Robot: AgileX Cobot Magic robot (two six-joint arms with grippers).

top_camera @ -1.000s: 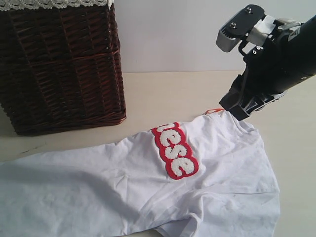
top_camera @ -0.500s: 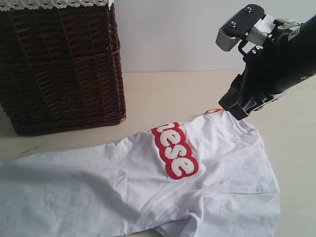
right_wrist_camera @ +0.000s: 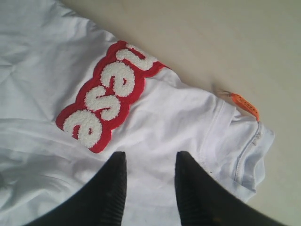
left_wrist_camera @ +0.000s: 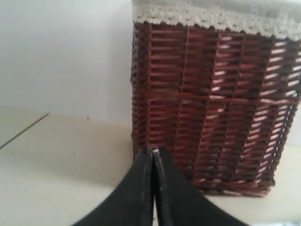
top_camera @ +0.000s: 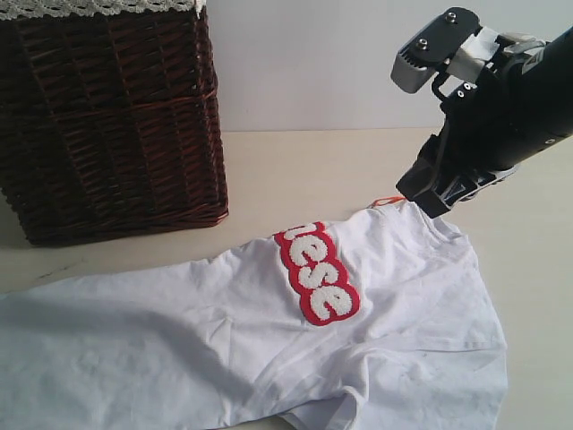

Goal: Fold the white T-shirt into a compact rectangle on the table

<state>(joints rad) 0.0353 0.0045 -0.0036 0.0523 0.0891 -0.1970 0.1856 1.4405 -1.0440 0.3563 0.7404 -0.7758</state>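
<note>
A wide, pale cream wood-grain table fills the scene, with a plain white wall behind it. A tall, dark brown woven wicker basket, edged with white lace trim along its rim, stands on the table close to the wall.

The white short-sleeved cotton T-shirt lies spread and wrinkled on the table. It is in front of the basket and stretches away to the basket's right in the exterior view, apart from the basket. Fuzzy white lettering outlined in red crosses the cloth, and only "nese" can be read. A small orange tag pokes out at the collar, well to the right of the basket.

The black right gripper hangs over the shirt just beside the collar, its jaws spread apart and empty. Whether its tips touch the cloth cannot be told. Its dark arm hides some of the table beyond the collar.

The black left gripper points at the basket's wicker side, clenched with nothing between its fingers.
</note>
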